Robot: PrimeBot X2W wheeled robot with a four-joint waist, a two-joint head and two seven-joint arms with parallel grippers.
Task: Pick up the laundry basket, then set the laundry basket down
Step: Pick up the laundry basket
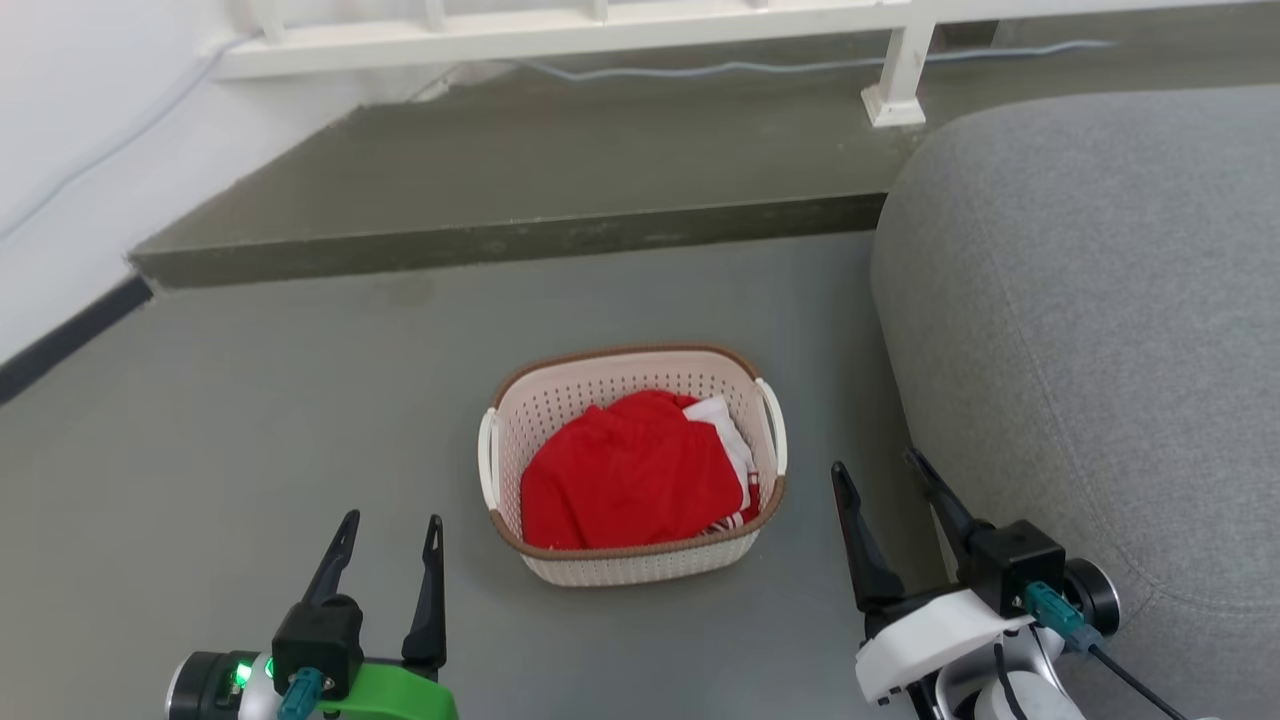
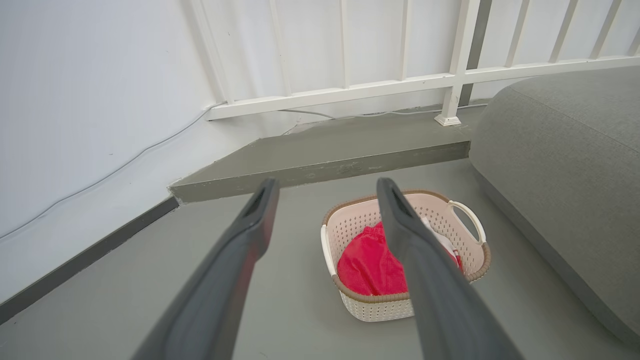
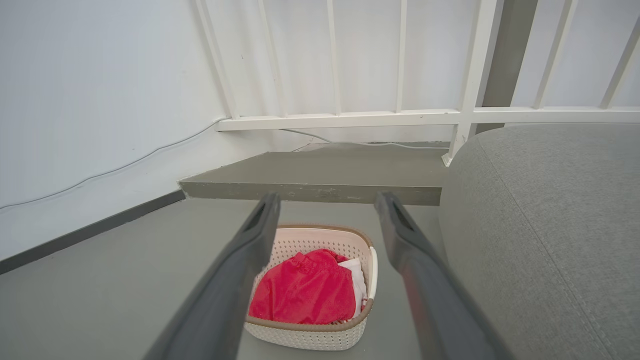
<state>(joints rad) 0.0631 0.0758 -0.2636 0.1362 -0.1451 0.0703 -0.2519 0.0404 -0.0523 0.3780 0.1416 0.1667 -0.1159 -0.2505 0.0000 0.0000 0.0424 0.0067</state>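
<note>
The laundry basket [image 1: 600, 395] rests on the grey floor, cream-white and perforated with a brown rim and white side handles, holding red and white clothes. My left gripper [image 1: 390, 522] is open, low and to the basket's left, apart from it. On the basket's right my right gripper [image 1: 878, 468] is also open, between the basket and the sofa, touching neither. In the left wrist view the laundry basket [image 2: 360, 225] lies beyond my left gripper [image 2: 325, 187], partly behind one finger. The right wrist view has the laundry basket [image 3: 320, 237] below and between the fingers of my right gripper [image 3: 327, 200].
A large grey sofa [image 1: 1090, 330] bulges close on the right of the basket. A raised concrete step [image 1: 520, 190] runs across behind it, topped by a white railing [image 1: 560, 35] with a post [image 1: 900, 80]. A white wall [image 1: 80, 150] with a dark baseboard closes the left side.
</note>
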